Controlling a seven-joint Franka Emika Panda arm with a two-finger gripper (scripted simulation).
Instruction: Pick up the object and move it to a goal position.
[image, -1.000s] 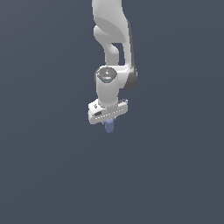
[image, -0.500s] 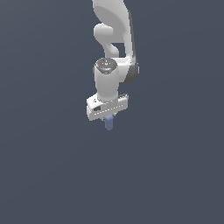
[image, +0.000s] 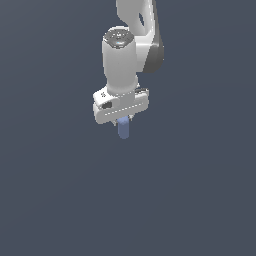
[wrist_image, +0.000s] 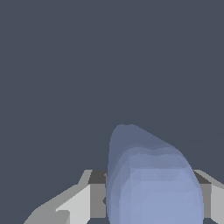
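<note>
1. We see our gripper (image: 124, 121) just above the centre of the exterior view, hanging from the white arm (image: 134, 45) that comes in from the top edge.
2. The object (image: 124, 129), a small periwinkle capsule, pokes straight down out of the underside of the gripper, near the middle of the frame, with nothing but flat grey background around it.
3. In the wrist view the object (wrist_image: 148, 179) fills the lower centre-right of the frame, with a grey finger pad (wrist_image: 97, 194) just beside it on one flank and another at the right edge. We read the jaws as clenched on the capsule, holding its upper part.
4. No goal marker shows in either view, so we cannot tell how far the carry has to go.
5. We judge the capsule light and stiff; it hangs upright with no sag.
6. Its smooth rounded skin looks liable to slip or swivel between flat pads, so we would grip the straight barrel, not the domed ends.
7. We would keep the pinch firm and the motion gentle while we carry it.
</note>
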